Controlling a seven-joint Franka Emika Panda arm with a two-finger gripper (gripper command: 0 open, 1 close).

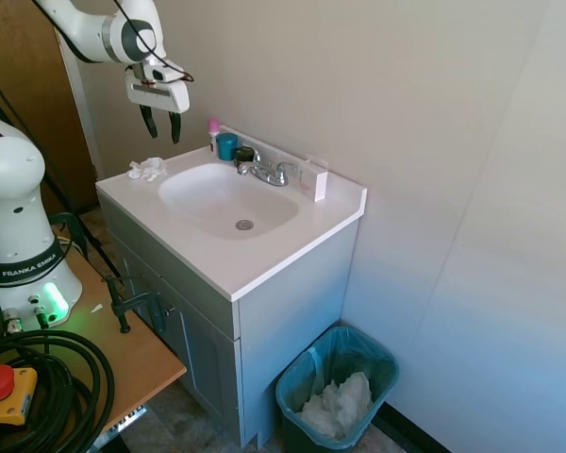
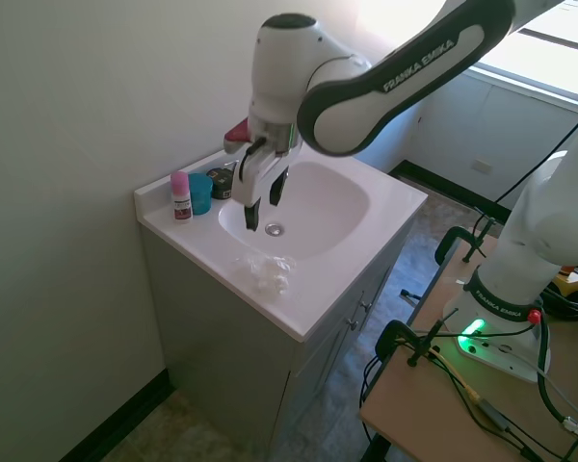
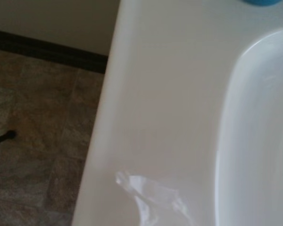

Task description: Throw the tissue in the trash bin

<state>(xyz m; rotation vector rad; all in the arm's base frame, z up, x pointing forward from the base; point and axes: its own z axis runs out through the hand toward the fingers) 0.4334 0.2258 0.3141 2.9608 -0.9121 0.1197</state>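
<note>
On the vanity corner — tissue (image 1: 148, 169) lies below the gripper (image 1: 162, 125) | fingers spread — empty

White vanity countertop (image 3: 155, 94) filled most of frame, blurred. Sink basin (image 3: 259, 141) curved in along one side, pale and glossy. Crumpled tissue (image 3: 153, 197) lay on countertop near its outer edge, partly cut off by frame border. Sliver of teal cup (image 3: 262, 2) showed at corner. Beyond countertop edge: mottled brown floor (image 3: 33, 141), dark baseboard (image 3: 52, 47), pale wall (image 3: 52, 14).
</note>
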